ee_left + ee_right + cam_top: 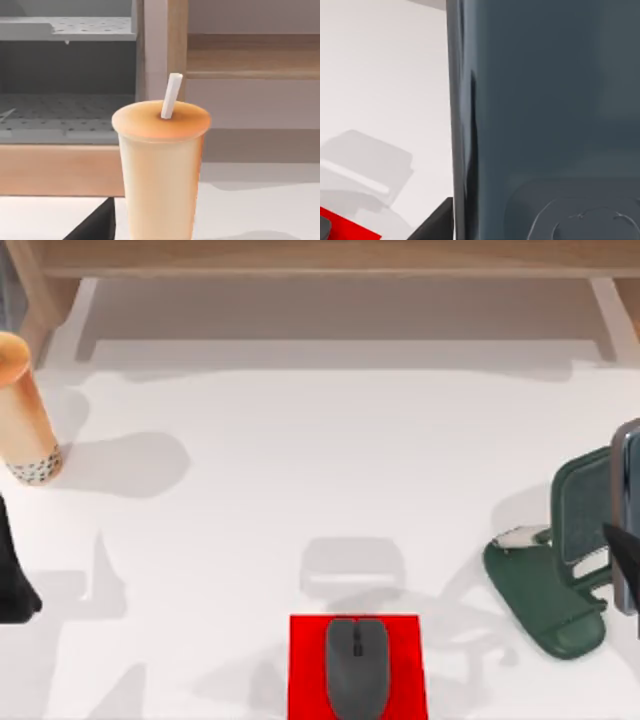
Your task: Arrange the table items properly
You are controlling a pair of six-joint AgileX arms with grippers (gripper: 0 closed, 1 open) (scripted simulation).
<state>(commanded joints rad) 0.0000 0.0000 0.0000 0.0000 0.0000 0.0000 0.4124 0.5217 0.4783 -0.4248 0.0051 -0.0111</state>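
Observation:
The tall orange-tan cup [25,405] stands at the table's far left, its black-speckled bottom on the surface. In the left wrist view the cup [160,170] sits close ahead with a white straw in its lid. My left gripper [12,580] hangs at the left edge, nearer the front than the cup and apart from it. A dark grey mouse [357,665] lies on the red rectangle [305,675] at front centre. At the right edge, my right gripper [622,545] is shut on the upright grey-blue phone [626,480], just over the dark green stand [545,590]. The phone [545,100] looms close.
A wooden shelf unit [320,260] runs along the back of the table, with grey perforated shelves [65,30] behind the cup. The white tabletop [330,460] lies open between cup, mouse and stand.

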